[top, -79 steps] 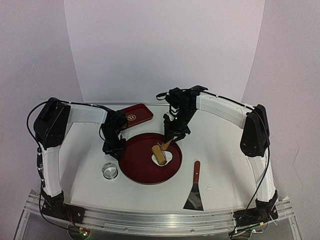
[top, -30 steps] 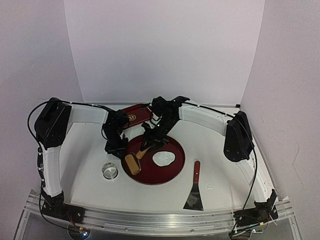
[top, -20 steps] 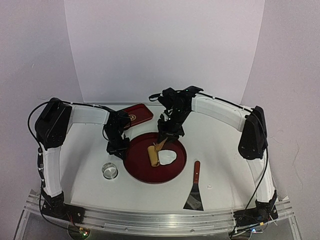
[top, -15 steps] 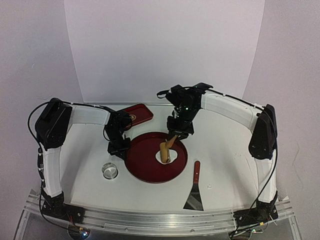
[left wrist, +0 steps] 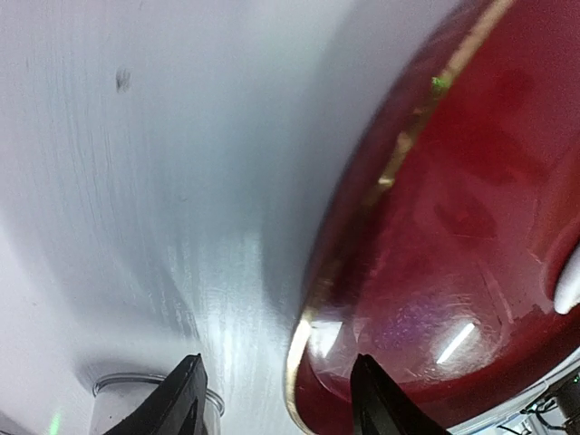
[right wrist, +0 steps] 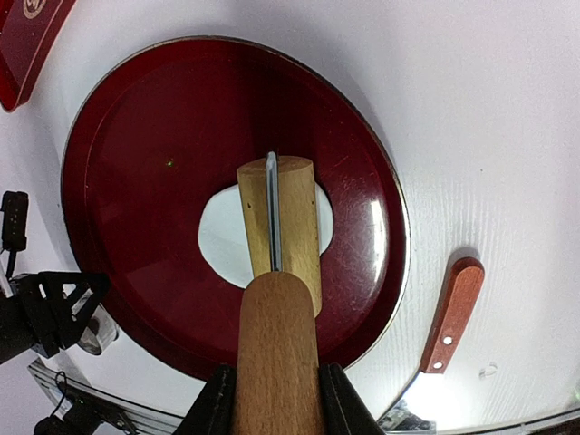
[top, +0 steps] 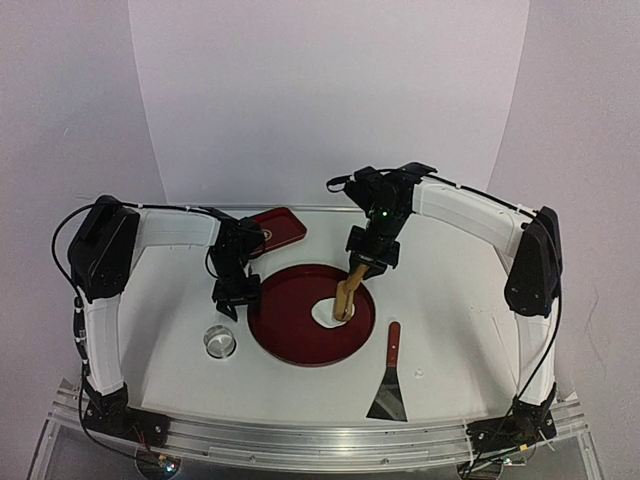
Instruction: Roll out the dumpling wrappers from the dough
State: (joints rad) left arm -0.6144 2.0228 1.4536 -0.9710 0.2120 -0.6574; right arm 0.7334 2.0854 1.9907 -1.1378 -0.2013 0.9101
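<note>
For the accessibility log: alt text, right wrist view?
The right pincer holds a wooden roller resting on flat white dough in a round red tray. A spatula handle lies on the white table beside it.

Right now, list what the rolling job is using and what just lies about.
In use: dough, rolling pin in the right gripper, round red tray under the dough.
Lying about: metal ring, spatula, small red rectangular tray.

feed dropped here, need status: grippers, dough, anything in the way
left gripper open at red tray rim. right gripper shut on rolling pin, roller on dough. dough flat on tray, nothing blocking.
</note>
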